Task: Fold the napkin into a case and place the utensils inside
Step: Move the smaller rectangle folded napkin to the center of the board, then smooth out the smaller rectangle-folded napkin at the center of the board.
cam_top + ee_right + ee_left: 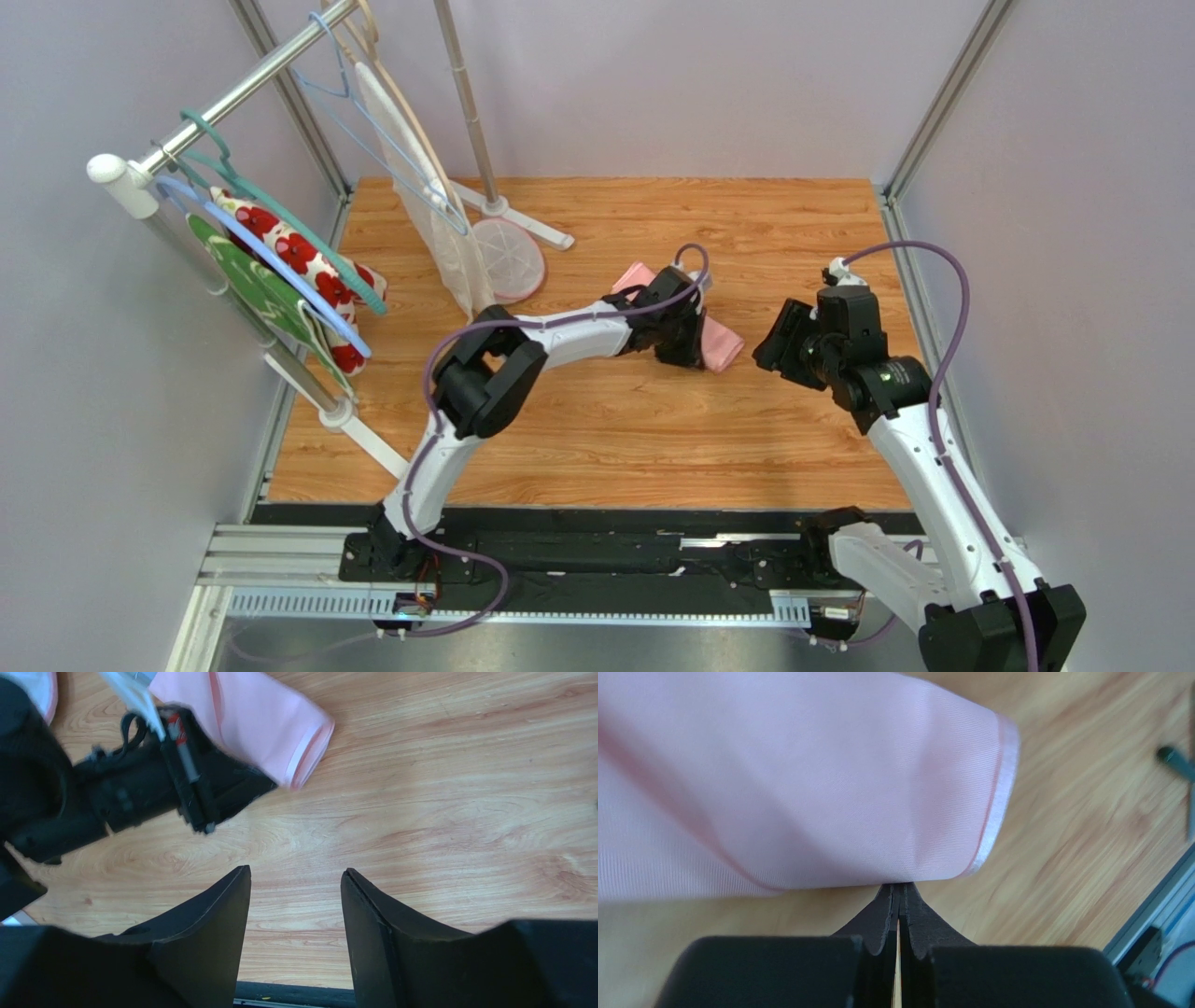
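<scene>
Napkin: the napkin (808,791) sits mid-tabletop (456,812), partly folded, a rounded fold with its hemmed edge bulging up right in front of the left gripper (900,890)
Left jaws: clenched tight, tips meeting at the cloth's lower edge, and it looks like a pinch on a thin layer (the pink fabric hides the very tips, so that's a judgement)
Right jaws: the right gripper (295,878) is released, a clear gap, nothing between, bare wood below
Step in hand: by my read, a fold being made towards the narrow case
Doing it well: carry the pinched edge low and flat, line hem up with hem so the pocket comes out even, let the right jaws pin the lying part so it doesn't drag, and let go only once the layer lies flat
Left arm: stretched forward and inward, elbow bent, wrist low over the cloth
Right arm: raised, wrist tipped down and leftward, near the napkin but apart from it
Utensils: none I can make out
</scene>
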